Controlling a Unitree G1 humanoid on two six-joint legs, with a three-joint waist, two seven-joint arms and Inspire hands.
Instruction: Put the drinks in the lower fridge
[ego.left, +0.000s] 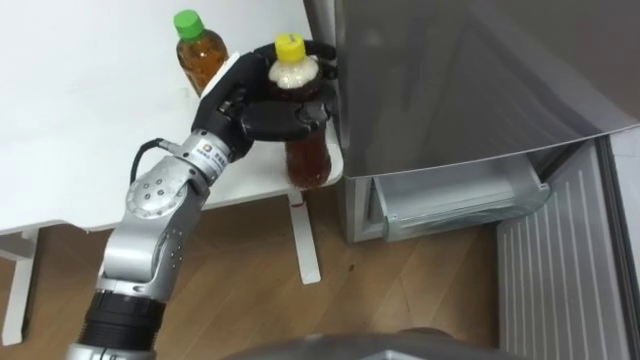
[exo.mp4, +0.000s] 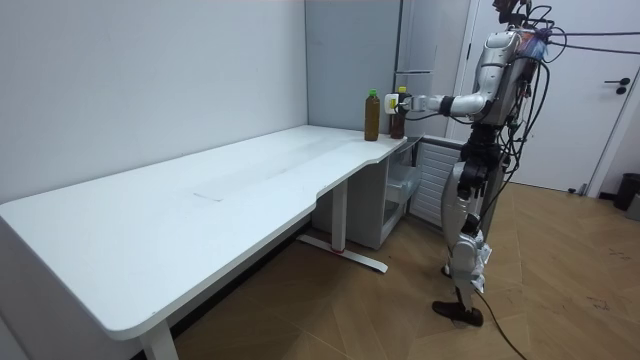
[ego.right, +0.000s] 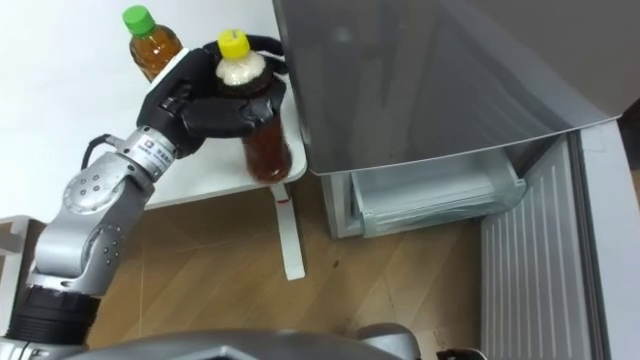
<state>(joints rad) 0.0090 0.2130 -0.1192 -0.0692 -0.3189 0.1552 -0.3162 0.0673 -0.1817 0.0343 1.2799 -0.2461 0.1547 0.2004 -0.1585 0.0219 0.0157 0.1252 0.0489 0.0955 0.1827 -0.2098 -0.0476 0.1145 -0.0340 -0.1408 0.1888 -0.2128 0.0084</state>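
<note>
A brown drink bottle with a yellow cap (ego.left: 307, 152) is at the white table's (ego.left: 80, 130) corner, right beside the grey fridge (ego.left: 450, 80). My left hand (ego.left: 255, 105) is closing on its upper part, fingers curled round it just under the cap. Whether its base still rests on the table I cannot tell. A second brown bottle with a green cap (ego.left: 200, 55) stands upright on the table just behind my hand. In the room view I stand in front of the fridge with my left arm stretched out to the yellow-capped bottle (exo.mp4: 397, 123) next to the green-capped one (exo.mp4: 372, 115).
The fridge's lower compartment stands open, showing a clear plastic drawer (ego.left: 455, 200), with its ribbed door (ego.left: 560, 260) swung out to my right. A white table leg (ego.left: 305, 240) stands on the wooden floor (ego.left: 400, 290) below the corner.
</note>
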